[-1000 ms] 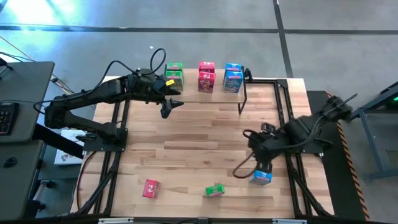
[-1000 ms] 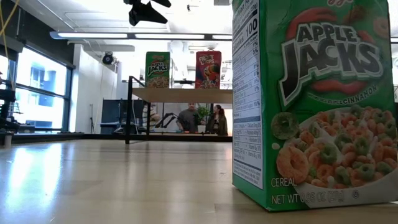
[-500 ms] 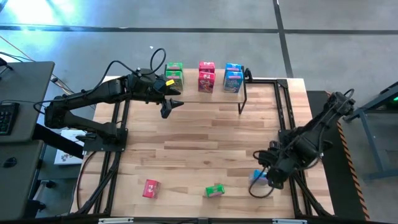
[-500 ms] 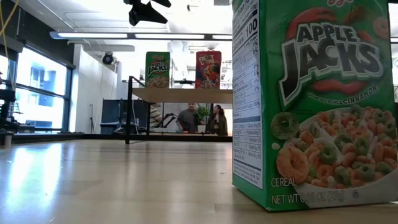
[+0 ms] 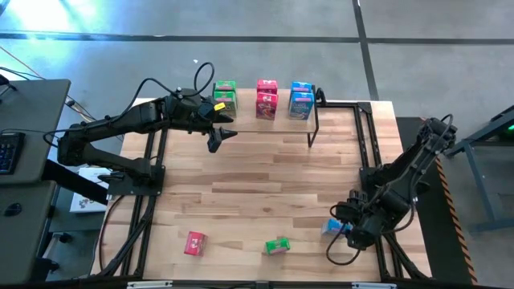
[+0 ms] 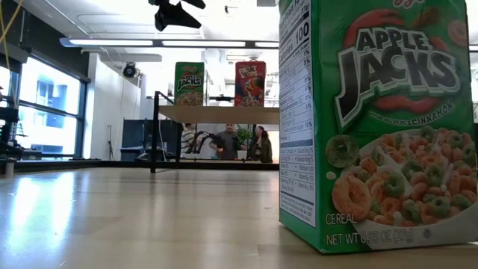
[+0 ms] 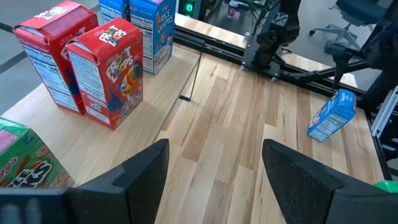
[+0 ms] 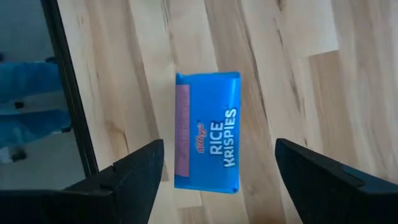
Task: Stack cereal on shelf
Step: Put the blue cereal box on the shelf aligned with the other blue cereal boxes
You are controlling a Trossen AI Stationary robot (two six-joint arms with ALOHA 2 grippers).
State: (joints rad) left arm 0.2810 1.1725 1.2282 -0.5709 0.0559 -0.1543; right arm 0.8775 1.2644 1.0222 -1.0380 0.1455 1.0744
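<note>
Looking down, we see our right claw (image 8: 214,171) wide open above a blue cereal box (image 8: 207,130). That box sits on the table (image 5: 265,172) between the claw's fingers, touching neither. Our left claw (image 7: 214,171) is open and empty beside the shelf (image 5: 281,120), where six boxes stand.

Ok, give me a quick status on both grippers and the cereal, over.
Right gripper open above the blue cereal box on the table. Left gripper open, beside the shelf. Six boxes on the shelf, three on the table. Nothing in the way.
</note>
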